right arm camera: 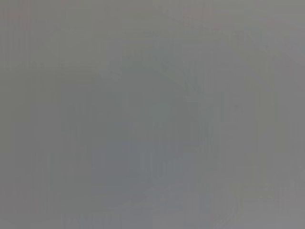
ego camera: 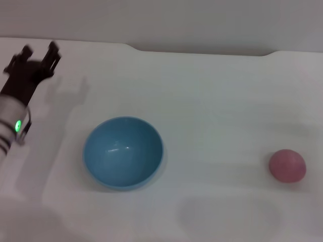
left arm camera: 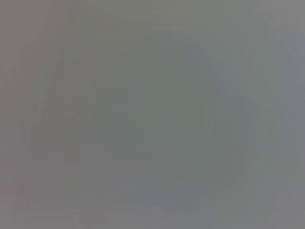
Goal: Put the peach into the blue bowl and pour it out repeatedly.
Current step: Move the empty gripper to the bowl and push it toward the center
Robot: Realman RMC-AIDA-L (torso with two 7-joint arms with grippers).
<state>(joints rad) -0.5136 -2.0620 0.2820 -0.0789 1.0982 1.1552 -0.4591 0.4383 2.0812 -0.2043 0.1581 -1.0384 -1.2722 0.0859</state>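
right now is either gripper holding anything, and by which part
Nothing is held. The left gripper hangs open and empty at the far left; the peach and blue bowl lie untouched.

The bowl was shiny sky blue, the peach was soft dusty pink, the table was plain white, and the left gripper was black on a white arm with a green light.

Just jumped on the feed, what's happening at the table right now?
Nothing is being held. The left hand is raised over the far left of the white table, fingers spread. The blue bowl sits upright and empty, and the peach lies apart on the table's right side. The right hand is out of view.
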